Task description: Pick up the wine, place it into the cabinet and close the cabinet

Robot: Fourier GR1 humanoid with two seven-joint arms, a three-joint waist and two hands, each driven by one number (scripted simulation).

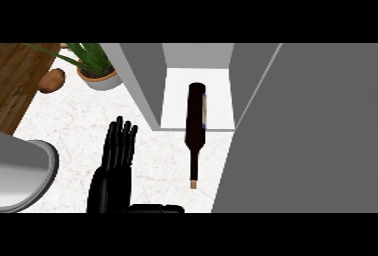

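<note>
Seemingly no legible text.

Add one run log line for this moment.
wine bottle: lying, body inside cabinet, neck sticking out | cabinet door: open | left hand: open, beside bottle, not touching | right hand: not in view

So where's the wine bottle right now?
Middle of the head view: the wine bottle has its wide end inside the open cabinet, neck sticking out over the counter, right of the left hand.
</note>
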